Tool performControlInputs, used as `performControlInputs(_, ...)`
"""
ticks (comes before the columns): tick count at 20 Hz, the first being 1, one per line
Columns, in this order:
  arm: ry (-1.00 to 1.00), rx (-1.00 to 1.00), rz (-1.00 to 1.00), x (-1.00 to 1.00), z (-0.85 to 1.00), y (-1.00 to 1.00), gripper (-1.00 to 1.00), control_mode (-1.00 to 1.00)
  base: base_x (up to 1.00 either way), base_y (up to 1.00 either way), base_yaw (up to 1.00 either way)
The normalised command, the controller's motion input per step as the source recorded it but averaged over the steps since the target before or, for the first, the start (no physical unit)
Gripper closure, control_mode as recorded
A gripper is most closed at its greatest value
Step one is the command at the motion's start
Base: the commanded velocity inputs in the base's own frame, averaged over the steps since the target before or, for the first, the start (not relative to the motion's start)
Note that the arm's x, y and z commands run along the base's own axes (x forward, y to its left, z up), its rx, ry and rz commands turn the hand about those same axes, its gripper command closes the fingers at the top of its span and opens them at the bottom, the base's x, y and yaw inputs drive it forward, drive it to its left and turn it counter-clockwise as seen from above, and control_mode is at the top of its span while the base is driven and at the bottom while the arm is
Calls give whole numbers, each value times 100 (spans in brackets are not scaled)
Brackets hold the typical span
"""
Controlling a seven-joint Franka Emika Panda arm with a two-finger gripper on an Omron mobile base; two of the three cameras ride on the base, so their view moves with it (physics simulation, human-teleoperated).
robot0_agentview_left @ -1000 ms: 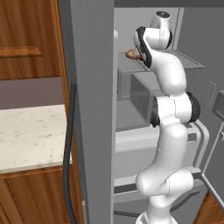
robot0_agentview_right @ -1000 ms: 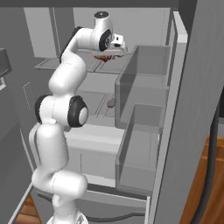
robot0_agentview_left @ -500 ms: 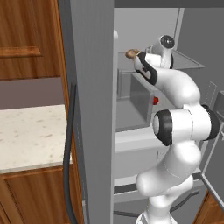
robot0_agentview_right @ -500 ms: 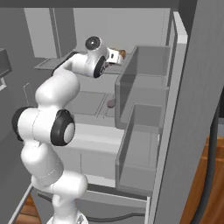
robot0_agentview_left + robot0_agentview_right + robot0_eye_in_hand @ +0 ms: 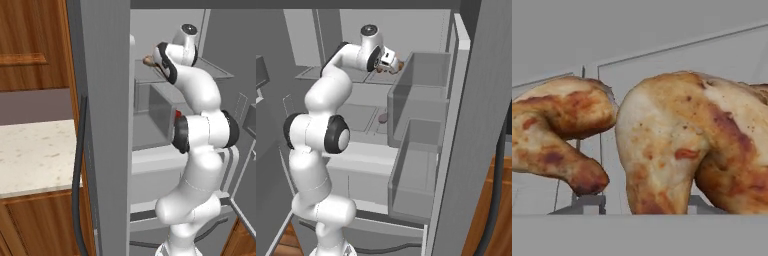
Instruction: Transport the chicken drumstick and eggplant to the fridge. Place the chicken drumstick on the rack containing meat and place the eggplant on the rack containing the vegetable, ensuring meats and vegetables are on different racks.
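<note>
So the arm is reaching deep into the open fridge (image 5: 476,100), with the hand (image 5: 392,63) up at the top glass shelf (image 5: 212,70). In the hand view there are two golden-brown roasted pieces side by side: a big chicken drumstick (image 5: 687,145) right in front of the camera and another meat piece (image 5: 559,130) just to one side of it, apart by a thin gap. From the right base view you can see a bit of brown meat (image 5: 398,65) right at the fingertips on that same shelf.

Honestly can't tell whether the hand is pinching the drumstick or has just let go: the hand view just shows the fingertips apart, one on each side of it.

My read: the drumstick half of the job is basically done or about to be, since it's sitting with the other meat on the rack that holds meat. There's a small dark lump (image 5: 383,117) on a lower shelf, too small to name. The eggplant part looks like it's not done yet, so that's what's left
</note>
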Motion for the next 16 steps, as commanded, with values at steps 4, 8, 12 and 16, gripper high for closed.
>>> performControlInputs(4, 1, 1, 0, -6, -5, 0, -100, -100, 0, 0, 0)
performControlInputs(8, 2, 2, 0, -2, -6, 20, -100, -100, 0, 0, 0)
performControlInputs(12, 38, 22, 1, -2, -91, 6, -100, -100, 0, 0, 0)
performControlInputs(16, 29, 43, 2, -99, -93, -1, -100, -100, 0, 0, 0)
